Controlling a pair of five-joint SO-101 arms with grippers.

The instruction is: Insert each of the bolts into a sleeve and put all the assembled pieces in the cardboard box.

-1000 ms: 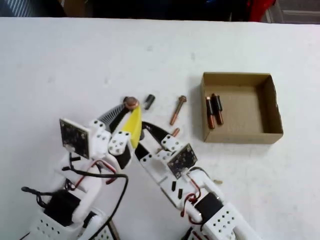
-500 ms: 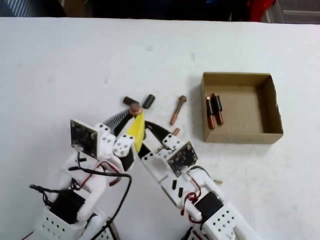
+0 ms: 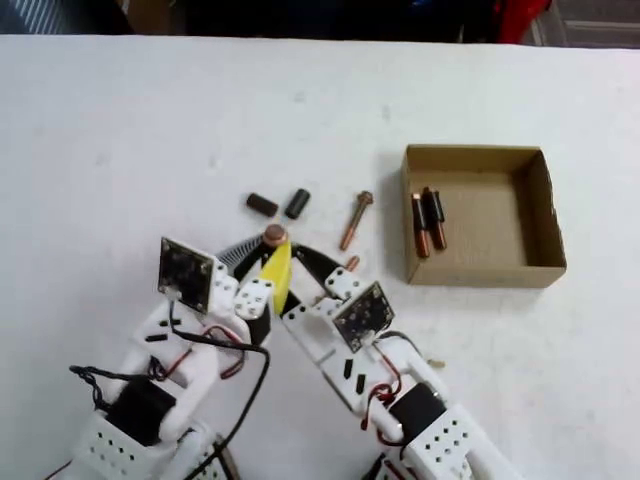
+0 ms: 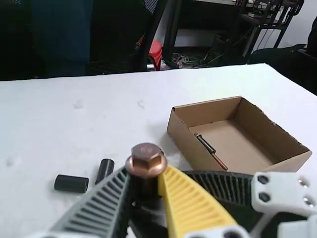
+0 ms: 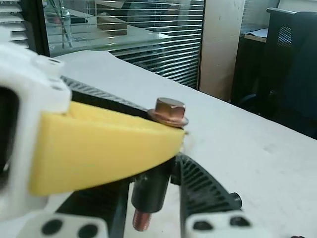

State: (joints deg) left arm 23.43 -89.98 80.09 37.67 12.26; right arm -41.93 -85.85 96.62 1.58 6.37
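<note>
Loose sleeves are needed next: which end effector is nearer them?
Left. Left end effector, gripping the bolt, is just short of the sleeves; right end effector sits farther back.

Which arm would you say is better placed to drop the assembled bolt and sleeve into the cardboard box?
Probably the right: its tool grips the sleeve with the bolt through it, and the cardboard box sits on its side.

- A white table point(image 3: 150, 120) carries everything.
- A cardboard box point(image 3: 485, 276) is set directly on it, open side up.
- A loose bolt point(image 3: 355, 220) is laid flat near the box.
- A black sleeve point(image 3: 297, 203) is seen beyond that bolt from the box.
- A second black sleeve point(image 3: 262, 205) is placed farther from the box.
</note>
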